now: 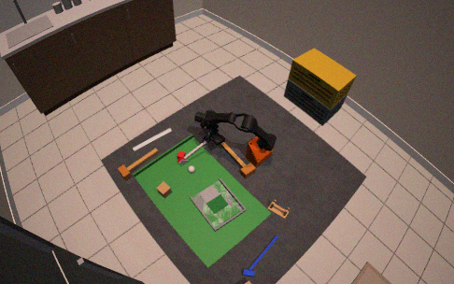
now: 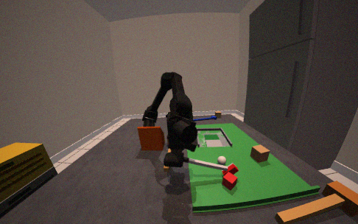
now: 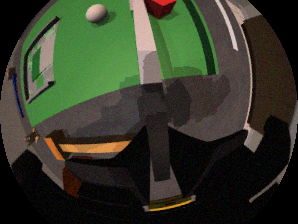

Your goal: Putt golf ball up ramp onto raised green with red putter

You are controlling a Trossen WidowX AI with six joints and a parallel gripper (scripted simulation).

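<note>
Gripper (image 2: 174, 159) clenched on the pale shaft of the red putter (image 1: 191, 152), low at the near edge of the green mat (image 1: 180, 205), just left of centre in the exterior view. Putter's red head (image 2: 230, 175) out over the mat at lower centre-right of that view, with the golf ball (image 2: 222, 160) just beyond the shaft and apart from the head. In the top view, golf ball (image 1: 191, 169) a little below and right of the red head, both near the mat's upper corner. In the wrist view, shaft running up the middle to the red head (image 3: 160, 4) at top, ball (image 3: 96, 12) at upper left on green.

Raised green (image 1: 218, 205) with its grey ramp sides at centre of the top view, well apart from the ball; a tan cube (image 1: 163, 188) on the mat to its left.

Green mat lying on a dark grey carpet (image 1: 311, 177) over pale floor tiles. On the carpet: a white bar (image 1: 152, 139) and a wooden mallet (image 1: 135, 163) at the mat's upper-left side, another wooden mallet (image 1: 237, 161) beside the arm's orange base (image 1: 258, 151), a small wooden frame (image 1: 278, 208) at right, a blue putter (image 1: 261, 256) at lower centre.

Dark counter with sink (image 1: 87, 39) at upper left, yellow-topped crate stack (image 1: 320, 84) at upper right, plain grey walls around.
</note>
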